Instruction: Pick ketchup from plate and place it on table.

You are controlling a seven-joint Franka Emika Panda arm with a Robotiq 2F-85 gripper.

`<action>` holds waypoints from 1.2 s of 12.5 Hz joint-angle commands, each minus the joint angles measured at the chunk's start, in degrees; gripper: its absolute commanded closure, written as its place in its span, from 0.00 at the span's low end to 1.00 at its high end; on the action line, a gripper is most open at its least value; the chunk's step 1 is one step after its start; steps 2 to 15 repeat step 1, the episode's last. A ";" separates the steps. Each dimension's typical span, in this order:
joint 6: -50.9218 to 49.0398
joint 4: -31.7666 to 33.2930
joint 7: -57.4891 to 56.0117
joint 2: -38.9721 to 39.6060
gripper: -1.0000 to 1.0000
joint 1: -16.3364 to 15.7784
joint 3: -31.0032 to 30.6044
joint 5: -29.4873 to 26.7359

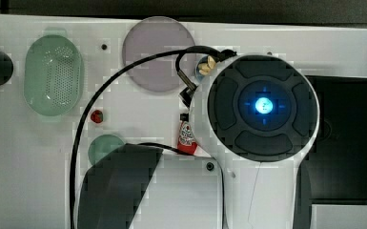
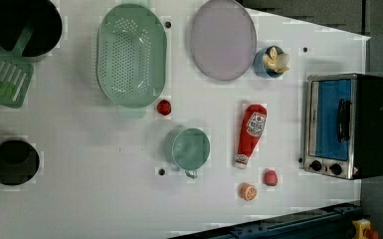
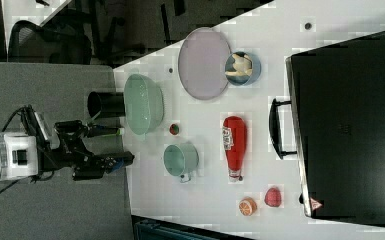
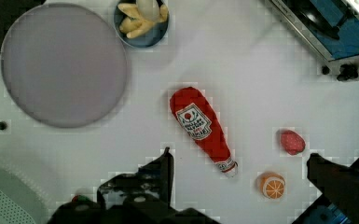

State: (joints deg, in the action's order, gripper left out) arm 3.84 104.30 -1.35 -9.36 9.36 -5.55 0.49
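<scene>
The ketchup point(image 2: 251, 133) is a slim red bottle with a white label and white cap. It lies flat on the white table point(image 2: 79, 189), apart from the plate point(image 2: 223, 39). The pale mauve plate point(image 4: 63, 63) has nothing on it. In the wrist view my gripper point(image 4: 242, 165) hangs open high above the table. One dark finger point(image 4: 164, 170) is on one side of the ketchup's point(image 4: 200, 123) cap and the other finger point(image 4: 324, 170) is far to the other side. In the top view the arm covers part of the ketchup point(image 1: 187, 137).
A toaster oven point(image 2: 345, 124) stands at the left view's right. A blue bowl of pale pieces point(image 2: 272, 62) sits beside the plate. A green cup point(image 2: 191, 149), a green colander point(image 2: 132, 55), a small red ball point(image 2: 164, 107), an orange slice point(image 2: 248, 191) and a strawberry piece point(image 2: 270, 177) lie around.
</scene>
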 commanded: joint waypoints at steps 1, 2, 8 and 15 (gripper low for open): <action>-1.50 -0.78 3.45 0.81 0.00 -0.31 -0.03 -0.12; -1.50 -0.78 3.45 0.81 0.00 -0.31 -0.03 -0.12; -1.50 -0.78 3.45 0.81 0.00 -0.31 -0.03 -0.12; -1.50 -0.78 3.45 0.81 0.00 -0.31 -0.03 -0.12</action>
